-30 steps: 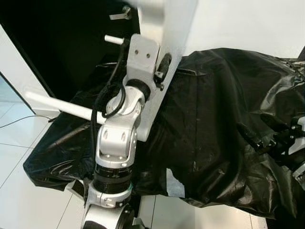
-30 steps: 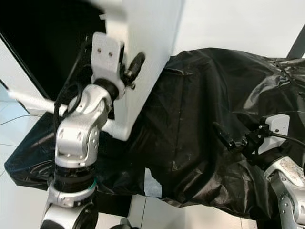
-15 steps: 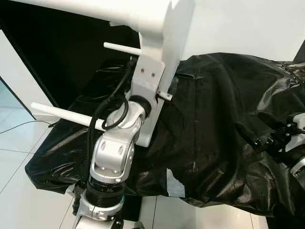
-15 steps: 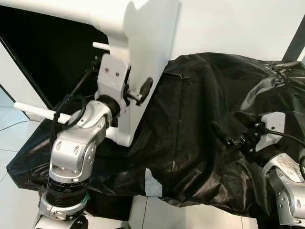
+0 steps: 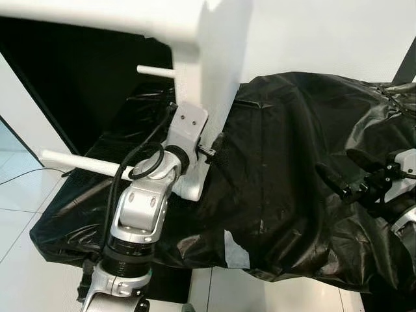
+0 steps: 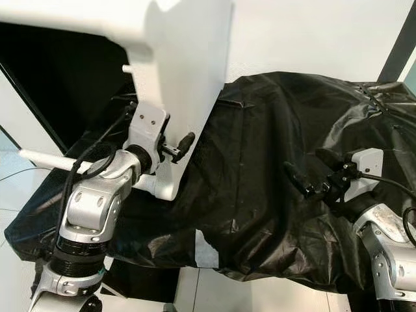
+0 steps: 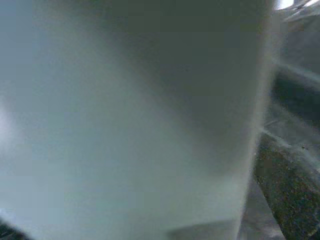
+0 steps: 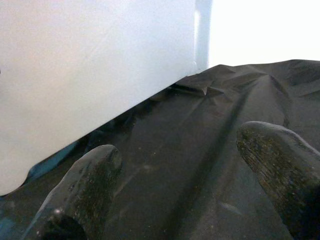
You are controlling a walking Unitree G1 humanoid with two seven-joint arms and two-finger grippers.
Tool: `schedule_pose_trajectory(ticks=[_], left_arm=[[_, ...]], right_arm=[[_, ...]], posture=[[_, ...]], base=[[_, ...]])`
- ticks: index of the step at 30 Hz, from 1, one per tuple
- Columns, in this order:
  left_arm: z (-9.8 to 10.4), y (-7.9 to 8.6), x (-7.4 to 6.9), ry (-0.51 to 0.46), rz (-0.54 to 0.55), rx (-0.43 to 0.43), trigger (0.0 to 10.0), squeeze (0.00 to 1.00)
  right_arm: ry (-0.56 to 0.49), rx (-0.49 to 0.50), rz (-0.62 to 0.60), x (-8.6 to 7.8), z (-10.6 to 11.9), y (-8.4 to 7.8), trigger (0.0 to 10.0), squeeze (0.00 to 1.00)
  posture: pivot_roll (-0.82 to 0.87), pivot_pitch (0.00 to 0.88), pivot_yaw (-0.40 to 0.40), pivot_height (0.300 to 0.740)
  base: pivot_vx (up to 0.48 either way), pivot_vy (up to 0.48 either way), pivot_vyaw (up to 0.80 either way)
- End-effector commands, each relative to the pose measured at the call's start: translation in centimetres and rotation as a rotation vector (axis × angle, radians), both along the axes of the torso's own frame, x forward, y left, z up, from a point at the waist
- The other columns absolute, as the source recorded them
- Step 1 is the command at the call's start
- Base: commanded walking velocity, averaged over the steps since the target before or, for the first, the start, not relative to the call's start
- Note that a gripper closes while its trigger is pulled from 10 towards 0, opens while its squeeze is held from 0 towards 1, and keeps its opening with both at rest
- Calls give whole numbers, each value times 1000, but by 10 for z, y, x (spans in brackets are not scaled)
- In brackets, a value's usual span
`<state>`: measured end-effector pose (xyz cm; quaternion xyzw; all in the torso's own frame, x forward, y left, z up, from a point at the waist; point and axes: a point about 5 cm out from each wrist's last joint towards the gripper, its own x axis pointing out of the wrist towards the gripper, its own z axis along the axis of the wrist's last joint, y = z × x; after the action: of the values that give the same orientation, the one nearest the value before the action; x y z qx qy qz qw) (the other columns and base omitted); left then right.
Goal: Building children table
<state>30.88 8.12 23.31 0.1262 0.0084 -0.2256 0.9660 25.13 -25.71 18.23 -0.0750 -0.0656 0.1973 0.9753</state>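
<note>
Bright, even indoor light. The white panel (image 5: 208, 58) at the upper centre is nearly blown out, and the wall behind glares. The black plastic sheet (image 6: 273, 169) shows soft sheen on its creases. The upper left falls into deep shadow. The left wrist view is dim, grey-green and heavily blurred; the right wrist view is overexposed at its upper right.

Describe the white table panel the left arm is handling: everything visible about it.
The white table panel is a smooth, flat, glossy board with rounded corners, standing upright with its lower end on the black plastic sheet. Three white legs jut sideways from it. The left claw grips its edge; the right claw hangs apart, open.
</note>
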Motion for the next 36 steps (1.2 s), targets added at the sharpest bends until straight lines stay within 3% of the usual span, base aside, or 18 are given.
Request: schedule_pose_trajectory(ticks=[1, 7, 15, 16, 20, 23, 30, 32, 36], left_arm=[[-8, 3, 2, 34, 34, -9, 10000, 0], [-17, 8, -3, 59, 49, -48, 10000, 0], [-34, 12, -19, 51, -60, -102, 10000, 0], [-52, 12, -29, 64, -106, -94, 10000, 0], [-62, 12, -30, 57, -108, -73, 10000, 0], [-88, 9, -31, 87, -98, -80, 10000, 0], [-104, 3, -29, 73, -84, -57, 10000, 0], [-114, 1, -26, 66, -61, -38, 10000, 0], [-116, 0, -24, 52, -40, -55, 10000, 0]], right_arm=[[-6, -7, 19, 1, 0, 3, 10000, 0], [-6, -11, 26, 1, 0, 3, 10000, 0], [-8, -12, 24, 1, 1, 2, 10000, 0], [-10, -12, 25, 4, 1, 2, 10000, 0], [-13, -10, 27, 5, 1, 3, 10000, 0], [-23, -2, 37, 9, 2, 8, 10000, 0], [-39, 20, 46, 12, 2, 17, 10000, 0], [-55, 44, 33, 16, 0, 26, 10000, 0], [-67, 62, 12, 19, -4, 37, 10000, 0]], posture=[[-41, 0, 47, 740], [-42, 0, 47, 740], [-35, 0, 43, 740], [-28, 0, 40, 740], [-24, 0, 39, 740], [-23, 0, 38, 740], [-22, 0, 41, 740], [-26, 0, 47, 740], [-29, 0, 53, 740]], base=[[0, 0, 0], [0, 0, 0], [0, 0, 0], [0, 0, 0], [0, 0, 0], [0, 0, 0], [0, 0, 0], [0, 0, 0], [0, 0, 0]])
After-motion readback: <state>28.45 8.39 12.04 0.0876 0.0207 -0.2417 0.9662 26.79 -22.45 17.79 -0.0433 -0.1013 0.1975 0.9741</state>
